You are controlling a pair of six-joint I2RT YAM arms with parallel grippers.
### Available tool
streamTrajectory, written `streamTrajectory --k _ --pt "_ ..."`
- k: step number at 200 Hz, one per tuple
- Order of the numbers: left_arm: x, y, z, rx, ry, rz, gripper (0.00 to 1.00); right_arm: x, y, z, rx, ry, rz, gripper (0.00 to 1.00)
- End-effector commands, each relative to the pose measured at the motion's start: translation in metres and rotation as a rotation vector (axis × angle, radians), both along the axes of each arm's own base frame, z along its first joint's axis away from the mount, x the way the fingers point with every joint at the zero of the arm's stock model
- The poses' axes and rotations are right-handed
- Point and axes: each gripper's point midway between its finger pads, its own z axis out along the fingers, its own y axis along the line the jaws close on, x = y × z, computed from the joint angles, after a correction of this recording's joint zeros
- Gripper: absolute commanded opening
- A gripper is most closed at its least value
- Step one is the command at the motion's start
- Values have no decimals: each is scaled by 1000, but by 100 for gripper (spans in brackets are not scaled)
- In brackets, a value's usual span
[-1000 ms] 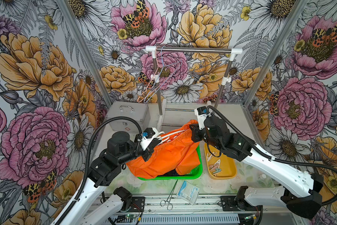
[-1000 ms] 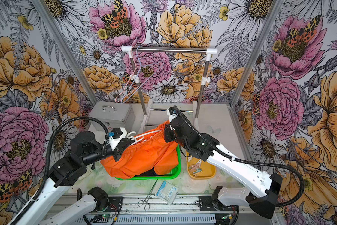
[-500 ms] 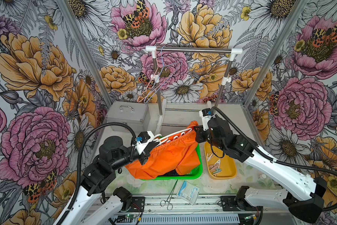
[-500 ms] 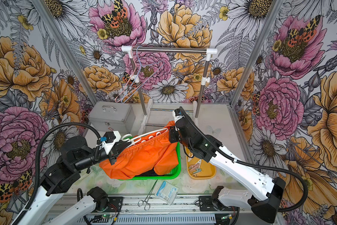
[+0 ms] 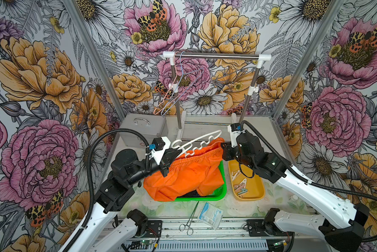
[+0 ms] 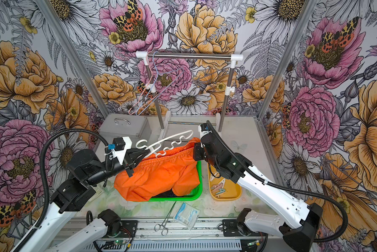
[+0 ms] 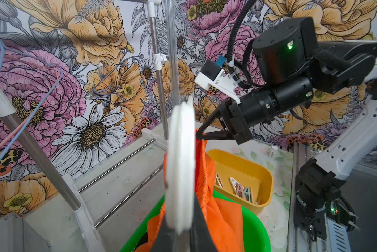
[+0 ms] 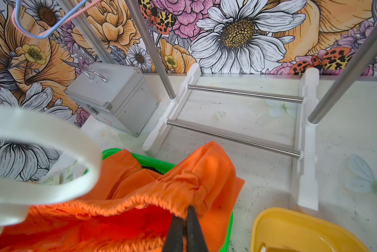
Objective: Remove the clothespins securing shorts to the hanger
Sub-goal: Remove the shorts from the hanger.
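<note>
orange shorts (image 5: 187,174) stretch crosswise from white hanger (image 7: 181,163) to right gripper (image 7: 197,135).

A silver metal case (image 5: 143,128) is sitting beyond the left hand (image 5: 176,153); steel forceps (image 5: 191,218) and a blue-white packet (image 5: 211,215) are lying short of it.

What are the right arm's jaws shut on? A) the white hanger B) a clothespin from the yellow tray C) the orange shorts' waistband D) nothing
C: in the right wrist view the right jaws pinch the gathered waistband of the orange shorts; the left jaws hold the white hanger.
</note>
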Motion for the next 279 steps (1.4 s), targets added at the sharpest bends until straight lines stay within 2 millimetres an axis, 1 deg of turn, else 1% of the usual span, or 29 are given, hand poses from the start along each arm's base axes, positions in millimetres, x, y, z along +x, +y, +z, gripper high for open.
streamTrajectory --k 1,24,45,59,75,85,96,108,138,156,182,209,231,243,265,279 --pt "3 -17 21 -84 -54 -41 0 4 -18 9 10 -28 -60 0" --pt "13 -40 26 -139 -55 -92 0 7 -22 9 13 -23 -67 0" --pt "32 -55 33 -194 -42 -94 0 10 -24 6 8 -16 -73 0" --pt "45 -62 39 -225 -41 -88 0 11 -27 5 3 -17 -83 0" --pt "55 -70 46 -235 -42 -98 0 13 -32 3 -3 -16 -95 0" --pt "59 -74 51 -238 -46 -100 0 14 -35 3 -3 -18 -100 0" --pt "63 -74 58 -247 -60 -92 0 15 -37 2 -8 -19 -104 0" --pt "69 -70 66 -267 -75 -73 0 16 -41 2 -10 -20 -114 0" --pt "75 -50 93 -339 -123 -19 0 16 -46 -4 -14 -10 -122 0" --pt "72 -43 105 -352 -149 -10 0 16 -44 -6 -15 -5 -108 0" --pt "68 -33 115 -356 -182 15 0 15 -42 -5 -11 -5 -93 0" --pt "61 -17 130 -367 -226 54 0 14 -38 -3 -9 -7 -74 0" --pt "53 -6 138 -356 -254 78 0 12 -30 0 5 -4 -25 0" --pt "48 0 138 -343 -256 98 0 10 -22 3 20 -7 16 0" --pt "43 13 130 -313 -241 156 0 5 -1 10 53 -15 113 0" --pt "42 26 120 -294 -221 221 0 -2 18 13 57 -18 201 0"
